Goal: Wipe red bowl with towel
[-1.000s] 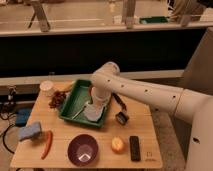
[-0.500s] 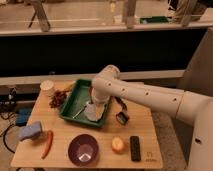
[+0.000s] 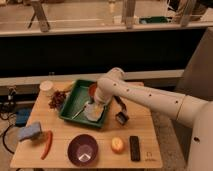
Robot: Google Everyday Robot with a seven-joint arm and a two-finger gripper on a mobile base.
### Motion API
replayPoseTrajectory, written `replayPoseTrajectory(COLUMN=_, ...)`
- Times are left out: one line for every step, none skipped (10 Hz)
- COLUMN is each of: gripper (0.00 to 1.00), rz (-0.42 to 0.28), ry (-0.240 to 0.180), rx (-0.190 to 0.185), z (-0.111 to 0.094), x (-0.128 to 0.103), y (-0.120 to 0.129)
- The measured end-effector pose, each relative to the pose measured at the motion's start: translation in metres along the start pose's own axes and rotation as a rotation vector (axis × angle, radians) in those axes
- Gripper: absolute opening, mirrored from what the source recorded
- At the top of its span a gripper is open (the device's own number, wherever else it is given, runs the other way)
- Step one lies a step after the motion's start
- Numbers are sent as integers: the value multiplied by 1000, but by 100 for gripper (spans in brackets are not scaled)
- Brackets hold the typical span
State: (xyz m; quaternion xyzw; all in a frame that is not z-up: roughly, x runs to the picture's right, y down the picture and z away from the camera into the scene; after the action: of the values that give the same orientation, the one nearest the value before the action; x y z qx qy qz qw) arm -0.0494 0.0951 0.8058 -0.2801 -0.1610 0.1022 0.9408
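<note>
Gripper lower — nearer towel

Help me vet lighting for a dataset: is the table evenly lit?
Camera view: warm, fairly even light on the table; the band behind it is nearly black; the gripper, well above the green tray over the towel beside the red bowl, is mostly hidden by the arm.

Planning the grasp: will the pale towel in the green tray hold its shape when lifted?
Probably not: the towel lies crumpled, so it likely droops and folds. It looks light, likely dragging rather than sliding whole. The gripper is over it, above the green tray.
</note>
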Motion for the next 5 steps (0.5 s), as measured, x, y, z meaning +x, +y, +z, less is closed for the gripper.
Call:
replayPoseTrajectory(gripper=80, rz=12, ry=-12, rx=-5, z=4, x=1, y=0)
replayPoseTrajectory(gripper=80, rz=23, ry=-23, rx=-8, z=11, x=4, y=1)
replayPoseTrajectory(gripper=80, rz=24, ry=-24, rx=-6, z=13, x=6, y=0)
replayPoseTrajectory(gripper=80, rz=17, ry=-16, rx=-1, z=16, x=9, y=0)
replayPoseTrajectory(gripper=80, rz=3, ry=-6, rx=1, z=22, x=9, y=0)
